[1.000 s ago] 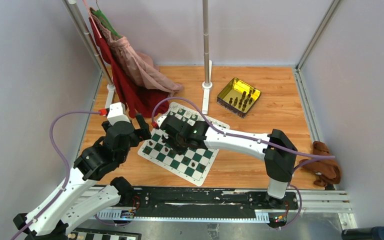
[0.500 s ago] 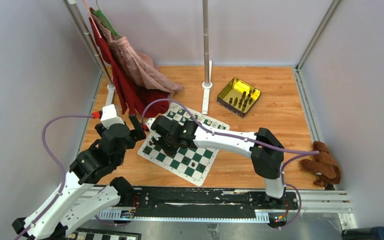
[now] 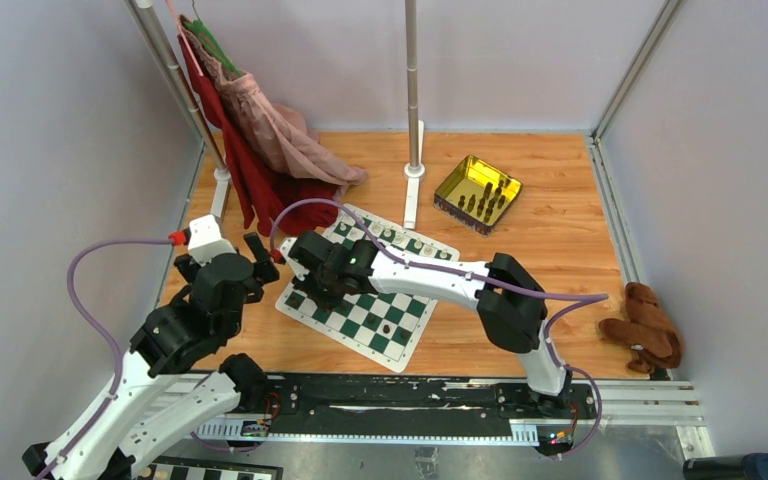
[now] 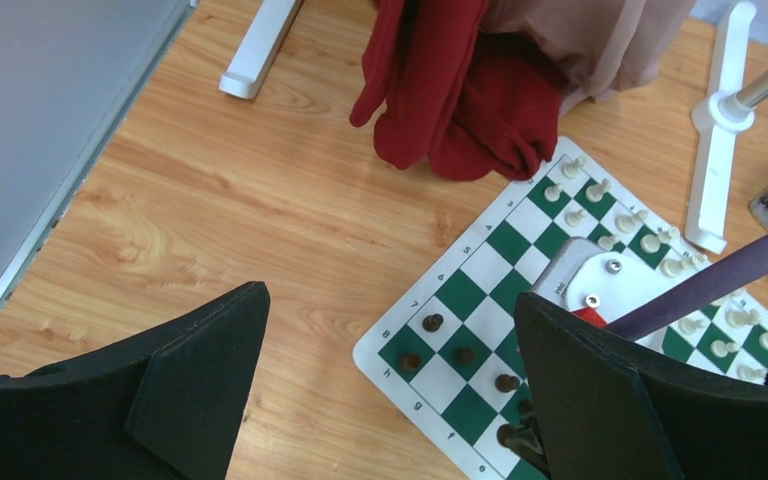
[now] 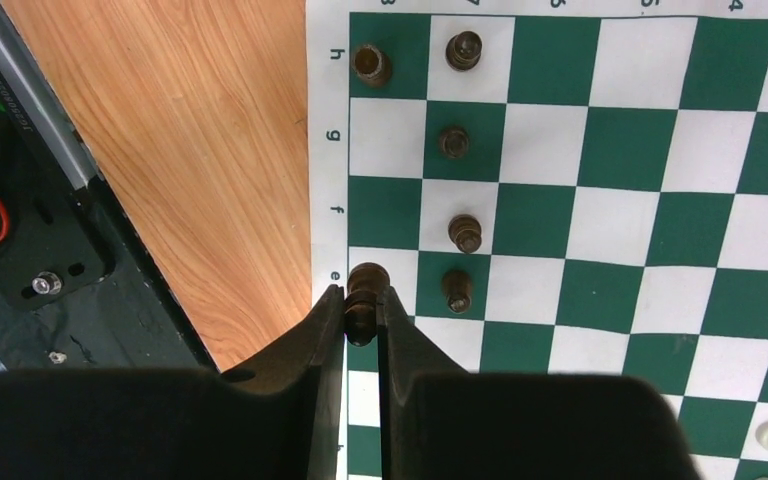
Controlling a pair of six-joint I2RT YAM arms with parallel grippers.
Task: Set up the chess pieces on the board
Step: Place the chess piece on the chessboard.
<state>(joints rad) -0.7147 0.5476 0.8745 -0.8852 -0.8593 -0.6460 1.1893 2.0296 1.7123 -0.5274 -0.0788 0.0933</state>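
As the right arm has swung leftward across the board, the right gripper now hangs over its edge column, clamped on a dark piece beside the standing pieces; set-down looks imminent. The left gripper, drawn back, gapes wide and empty.
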